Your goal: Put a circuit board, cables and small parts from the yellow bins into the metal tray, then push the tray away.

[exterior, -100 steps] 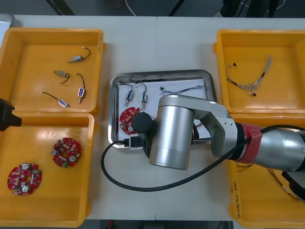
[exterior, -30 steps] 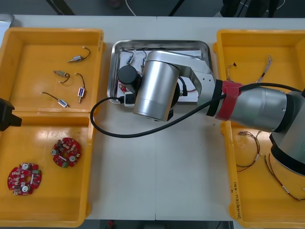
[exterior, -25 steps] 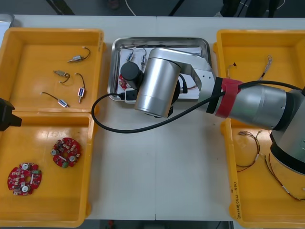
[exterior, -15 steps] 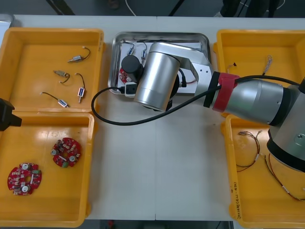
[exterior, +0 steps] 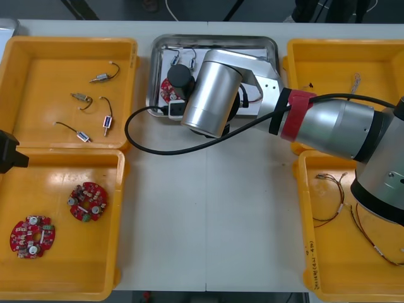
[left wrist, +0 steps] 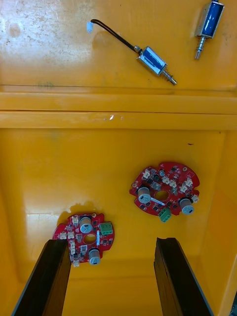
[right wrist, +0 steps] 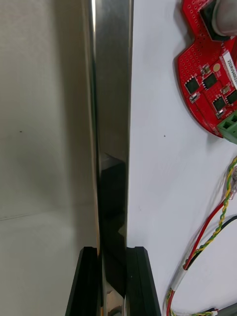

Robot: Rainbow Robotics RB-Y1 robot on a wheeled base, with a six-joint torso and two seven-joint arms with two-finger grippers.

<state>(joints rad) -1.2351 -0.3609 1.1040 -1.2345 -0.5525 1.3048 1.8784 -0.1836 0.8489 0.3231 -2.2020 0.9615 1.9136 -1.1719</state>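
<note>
Right now my right fingers (right wrist: 139, 284) are closed narrowly on the near rim of the shiny rectangular metal tray (exterior: 214, 38), one finger outside the wall and one over the white inside, so the rim is all I hold. The tray sits at the far side of the pale worktop (exterior: 208, 208), between the two far yellow plastic bins (exterior: 129, 95), with its far rim near the worktop's far edge. In it, just beside my fingers, lie a round red circuit board (right wrist: 207, 84) and a twisted red and yellow cable (right wrist: 213, 224). I judge the push almost done. To finish it well I should drive straight away from me, low and level, so that the rim does not lift or twist in my grip. I should go slowly enough that the loose load does not slide, and stop short of the edge. The tray's right side runs close to the far right bin, so I must not let it yaw. After that I would open and rise straight up rather than drag the tray back. My left fingers (left wrist: 49, 276) stand wide apart, holding nothing, over the near left bin, where two more red boards (left wrist: 165, 190) lie. Small metal parts (exterior: 101, 77) rest in the far left bin. The worktop is smooth and bare between the bins, and beyond its far edge there is dark floor (exterior: 265, 9).
</note>
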